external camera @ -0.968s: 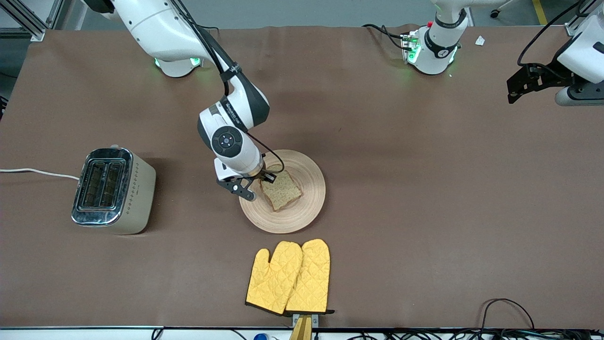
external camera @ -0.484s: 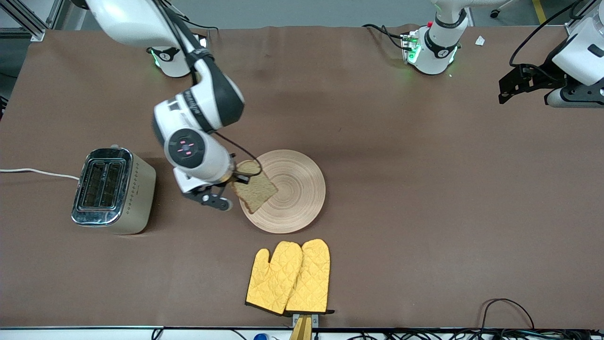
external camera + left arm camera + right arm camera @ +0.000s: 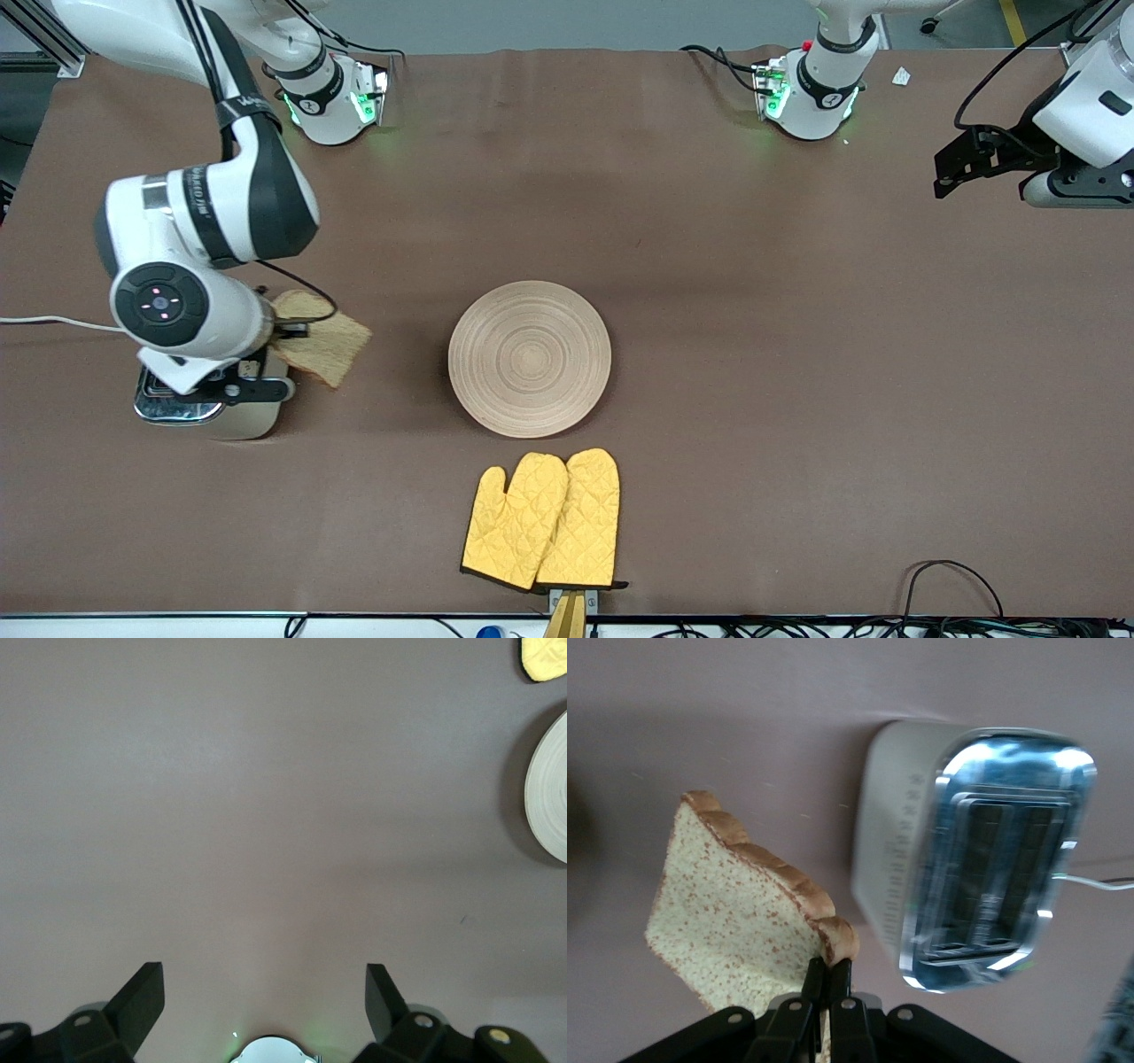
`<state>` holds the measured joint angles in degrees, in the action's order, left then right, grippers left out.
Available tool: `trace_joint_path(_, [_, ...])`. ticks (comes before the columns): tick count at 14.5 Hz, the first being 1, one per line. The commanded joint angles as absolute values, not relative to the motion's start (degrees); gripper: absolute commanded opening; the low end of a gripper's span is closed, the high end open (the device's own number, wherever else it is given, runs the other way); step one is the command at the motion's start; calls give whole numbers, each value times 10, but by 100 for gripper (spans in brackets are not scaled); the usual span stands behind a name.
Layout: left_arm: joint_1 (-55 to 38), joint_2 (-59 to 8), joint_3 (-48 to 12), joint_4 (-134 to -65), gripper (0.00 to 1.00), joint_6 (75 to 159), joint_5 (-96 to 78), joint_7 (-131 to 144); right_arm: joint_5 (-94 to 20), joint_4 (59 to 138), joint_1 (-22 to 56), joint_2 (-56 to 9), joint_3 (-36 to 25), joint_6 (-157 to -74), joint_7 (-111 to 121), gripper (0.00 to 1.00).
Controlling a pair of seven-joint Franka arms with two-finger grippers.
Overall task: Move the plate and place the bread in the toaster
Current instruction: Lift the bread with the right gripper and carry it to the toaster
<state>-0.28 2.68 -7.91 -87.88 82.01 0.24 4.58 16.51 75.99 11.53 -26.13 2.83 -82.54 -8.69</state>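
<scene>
My right gripper (image 3: 282, 335) is shut on the crust edge of the brown speckled bread (image 3: 321, 344) and holds it in the air beside the cream toaster (image 3: 232, 424), which my right arm mostly hides. In the right wrist view the bread (image 3: 740, 921) hangs from the gripper (image 3: 827, 970) next to the toaster (image 3: 983, 868), whose two chrome slots are empty. The round beige plate (image 3: 529, 358) lies bare at mid-table. My left gripper (image 3: 952, 173) is open and empty, waiting high at the left arm's end of the table; it also shows in the left wrist view (image 3: 264, 992).
Two yellow quilted oven mitts (image 3: 542, 521) lie nearer the front camera than the plate. The toaster's white cord (image 3: 53, 322) runs off the right arm's end of the table. Black cables (image 3: 957, 576) lie at the front edge.
My right gripper has lifted the bread off the plate and carried it toward the right arm's end of the table, to beside the toaster. The plate has stayed in place.
</scene>
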Motion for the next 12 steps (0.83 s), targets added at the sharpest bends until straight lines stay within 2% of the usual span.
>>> trace_joint_path(1, [-5,29,-76,-882,100,830,-4,51,252,735,108,-253,37,-775,-9,0])
trace_joint_path(8, [-5,29,-77,-882,100,827,-4,52,463,762,118,-253,40,-744,65,0])
trace_joint_path(12, [-10,18,-77,-878,100,831,-5,53,489,785,106,-269,40,-757,63,0])
